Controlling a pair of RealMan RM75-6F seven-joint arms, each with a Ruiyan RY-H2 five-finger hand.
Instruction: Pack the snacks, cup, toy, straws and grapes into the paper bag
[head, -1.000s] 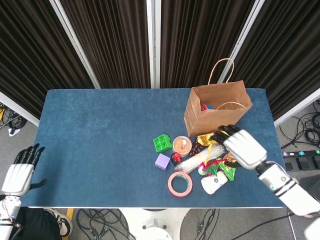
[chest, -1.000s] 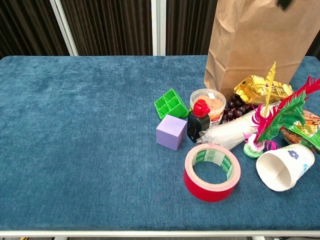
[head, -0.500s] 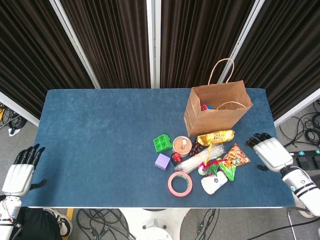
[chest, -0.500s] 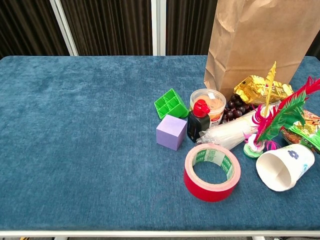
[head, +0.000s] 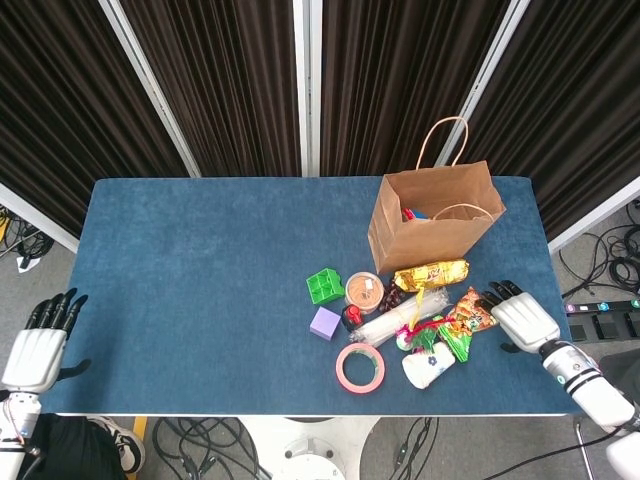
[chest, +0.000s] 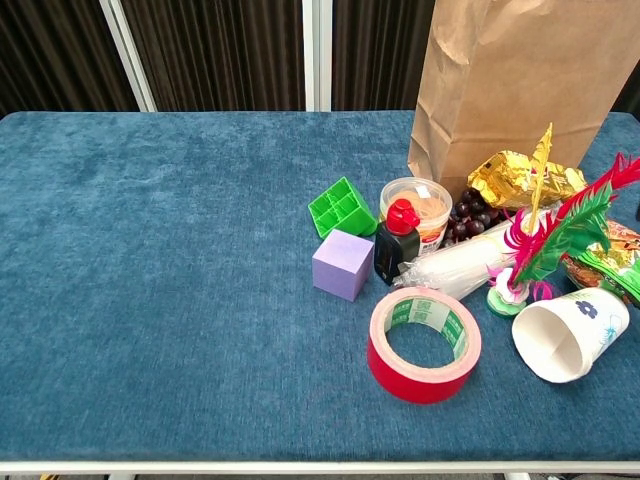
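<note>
Right hand (head: 522, 318) empty, fingers apart, fingertips just beside orange snack pack (head: 473, 309). Left hand (head: 38, 345) open too, off table's left edge. Paper bag (head: 432, 220) upright; cup (chest: 569, 334) on side, grapes (chest: 467, 220) by bag base.

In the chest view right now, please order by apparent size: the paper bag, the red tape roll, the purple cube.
1. paper bag, cut off by the frame
2. red tape roll
3. purple cube

Dark pleated curtains (head: 230, 80), white poles (head: 150, 85), grey floor (head: 70, 262), cables (head: 612, 250)
</note>
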